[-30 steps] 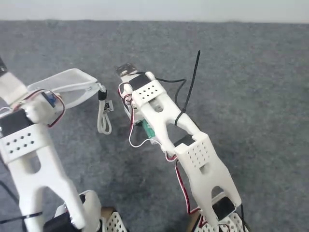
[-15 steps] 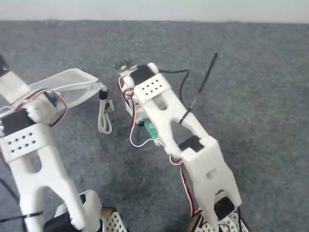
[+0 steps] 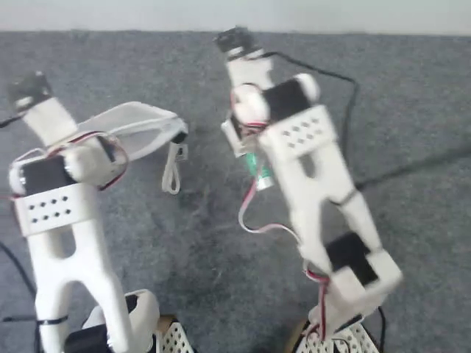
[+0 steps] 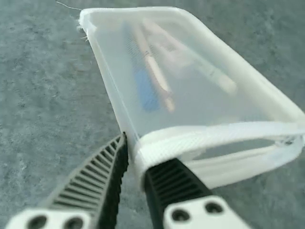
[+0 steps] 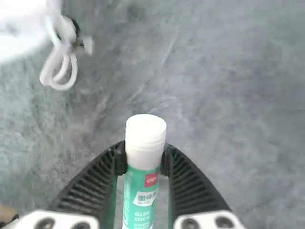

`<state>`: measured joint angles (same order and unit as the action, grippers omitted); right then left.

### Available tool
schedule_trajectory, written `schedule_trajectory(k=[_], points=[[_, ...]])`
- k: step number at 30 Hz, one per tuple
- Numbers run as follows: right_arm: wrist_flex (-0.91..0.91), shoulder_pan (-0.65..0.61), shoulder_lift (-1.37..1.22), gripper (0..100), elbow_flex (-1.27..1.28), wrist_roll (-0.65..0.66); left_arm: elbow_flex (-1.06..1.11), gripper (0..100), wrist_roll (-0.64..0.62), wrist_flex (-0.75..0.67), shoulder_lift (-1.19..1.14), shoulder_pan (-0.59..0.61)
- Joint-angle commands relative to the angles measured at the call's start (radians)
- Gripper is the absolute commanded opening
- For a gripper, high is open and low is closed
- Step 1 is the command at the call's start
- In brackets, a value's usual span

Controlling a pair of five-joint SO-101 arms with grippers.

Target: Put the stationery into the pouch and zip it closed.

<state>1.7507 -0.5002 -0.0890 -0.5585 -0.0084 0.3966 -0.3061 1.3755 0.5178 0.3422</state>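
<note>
Left claw [image 4: 131,143] clenched on the rim of the pouch [image 4: 190,81], holding its mouth open over the carpet [image 3: 412,110]; right claw [image 5: 143,151] grasps the glue stick [image 5: 145,129] cap-forward nearby, presumably for insertion.

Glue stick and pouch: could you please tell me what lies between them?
In the high view, a white cord loop lies between pouch and glue stick, over grey carpet.

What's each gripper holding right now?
Left gripper: shut on the pouch, at its open rim.
Right gripper: shut on the glue stick.
</note>
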Motion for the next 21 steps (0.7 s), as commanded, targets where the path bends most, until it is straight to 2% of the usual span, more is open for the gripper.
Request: schedule_trajectory(k=[1,9,13,17,21], points=[[0.031,0.015,0.232,0.6,0.061,0.008,-0.107,1,0.015,0.035,0.014,-0.103],[0.001,0.013,0.558,0.6,0.238,0.006,-0.217,1,0.072,0.138,0.012,-0.269],[-0.085,-0.019,0.697,0.6,0.353,-0.035,-0.237,1,0.074,0.170,0.012,-0.331],[-0.265,-0.087,0.828,0.6,0.560,-0.175,-0.237,1,0.074,0.172,0.012,-0.348],[-0.564,-0.148,0.961,0.6,0.848,-0.261,-0.234,1,0.071,0.172,0.008,-0.325]])
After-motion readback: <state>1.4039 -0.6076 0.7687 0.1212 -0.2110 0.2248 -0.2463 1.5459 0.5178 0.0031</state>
